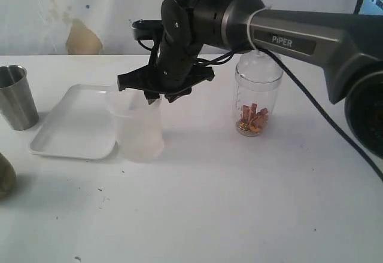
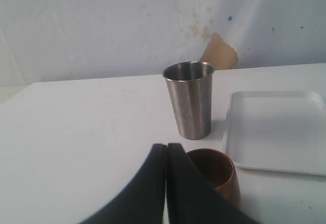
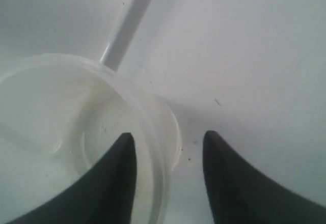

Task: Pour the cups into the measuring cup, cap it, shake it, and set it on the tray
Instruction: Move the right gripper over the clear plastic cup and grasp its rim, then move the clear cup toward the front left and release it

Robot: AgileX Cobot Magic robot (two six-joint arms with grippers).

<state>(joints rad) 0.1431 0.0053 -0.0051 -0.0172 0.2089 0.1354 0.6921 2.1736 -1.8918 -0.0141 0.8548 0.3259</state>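
Straddling the frosted tub point(image 1: 140, 134) with parted, empty fingers point(image 3: 109, 183), the right gripper point(image 1: 158, 98) has the upright measuring cup point(image 1: 256, 104) at three o'clock; the clenched left gripper point(image 2: 166, 150) sits farther

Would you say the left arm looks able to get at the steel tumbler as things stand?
Probably yes: the steel tumbler stands upright ahead of the left gripper, apart from the white tray. The brown cup sits close beside that path, and the shut jaws would need opening first.

Saw brushed, shiny steel on the tumbler point(image 2: 188, 102), smooth white plastic on the tray point(image 2: 275, 132), frosted plastic on the tub point(image 1: 139, 132).
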